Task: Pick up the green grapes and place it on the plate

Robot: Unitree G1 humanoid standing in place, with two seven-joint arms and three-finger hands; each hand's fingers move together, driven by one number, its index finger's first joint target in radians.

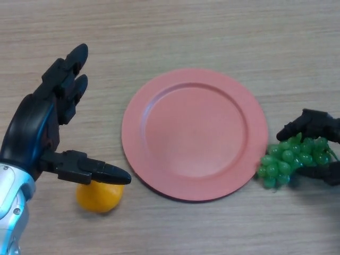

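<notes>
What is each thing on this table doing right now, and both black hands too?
Left hand: open, fingers straight, holding nothing, thumb above the orange.
Right hand: curled round the green grapes.
Green grapes: on the table just right of the plate, not yet lifted clear.
Plate: pink, upright, nothing on it.
Orange: resting on the table, left of the plate.
</notes>
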